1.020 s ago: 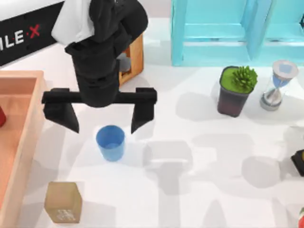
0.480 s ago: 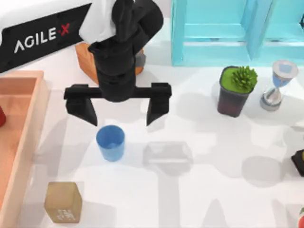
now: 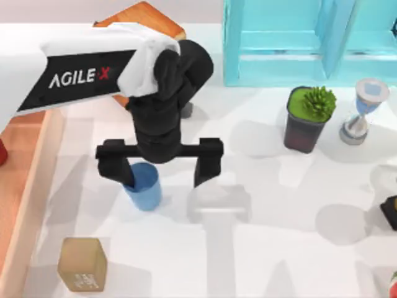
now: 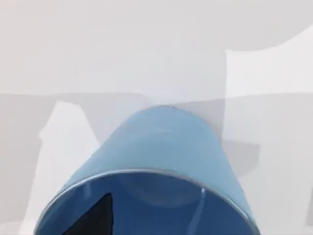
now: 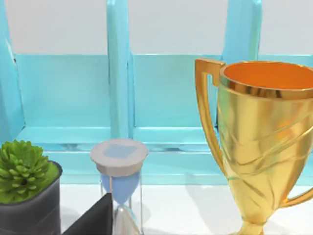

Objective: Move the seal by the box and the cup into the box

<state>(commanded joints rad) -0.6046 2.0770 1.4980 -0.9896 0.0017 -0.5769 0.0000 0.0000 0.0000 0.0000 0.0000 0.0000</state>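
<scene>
The cup, likely light, rigid and slick-walled, is sitting between the wide-spread, empty fingers of the left gripper, one finger dipping inside its rim; gripping across the wall looks best. The seal is lying at seven o'clock, the box at nine. "AGILEX" is showing on the arm.

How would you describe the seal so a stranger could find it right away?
Start at the light reddish-brown wooden tray along the table's left side. Just right of its wall, nearest the camera, stands the small tan-brown cuboid block; unlike the round blue cup nearby, it bears whitish speckles.
</scene>
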